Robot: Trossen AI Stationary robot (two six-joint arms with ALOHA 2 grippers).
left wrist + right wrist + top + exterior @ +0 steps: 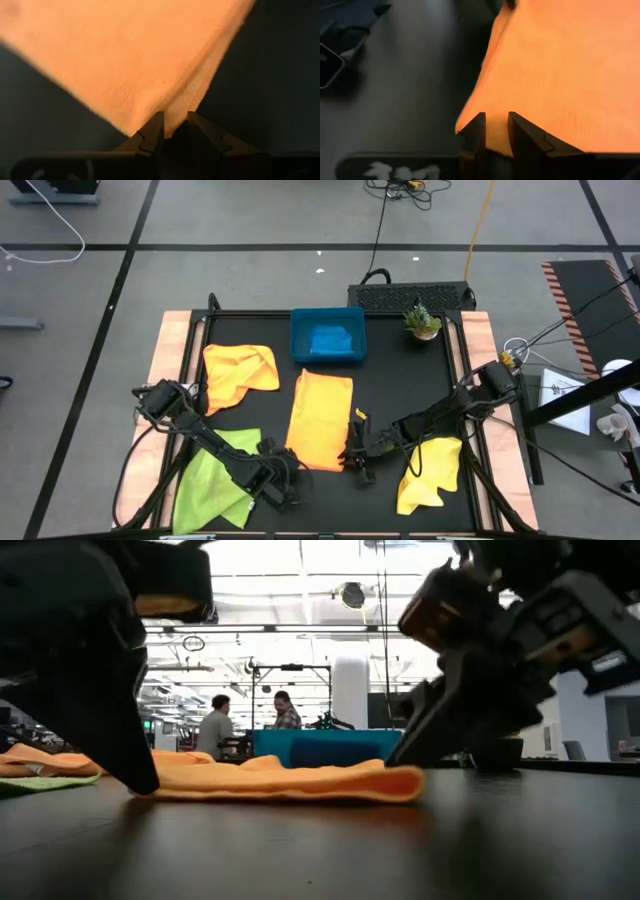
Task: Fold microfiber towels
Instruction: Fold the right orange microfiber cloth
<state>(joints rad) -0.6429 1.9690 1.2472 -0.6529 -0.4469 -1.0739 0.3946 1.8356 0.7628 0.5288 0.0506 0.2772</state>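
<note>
Left tool (290, 470) and right tool (352, 452) each clamp a 6 o'clock corner of the folded orange towel (320, 418) on the desk (400, 380).

The black table (400, 380) carries an orange towel (320, 418) at its middle, another orange towel (240, 370), a lime green towel (212, 480), a yellow towel (430, 475), a blue tray (327, 337) and what looks like a small potted plant (422, 322).
</note>
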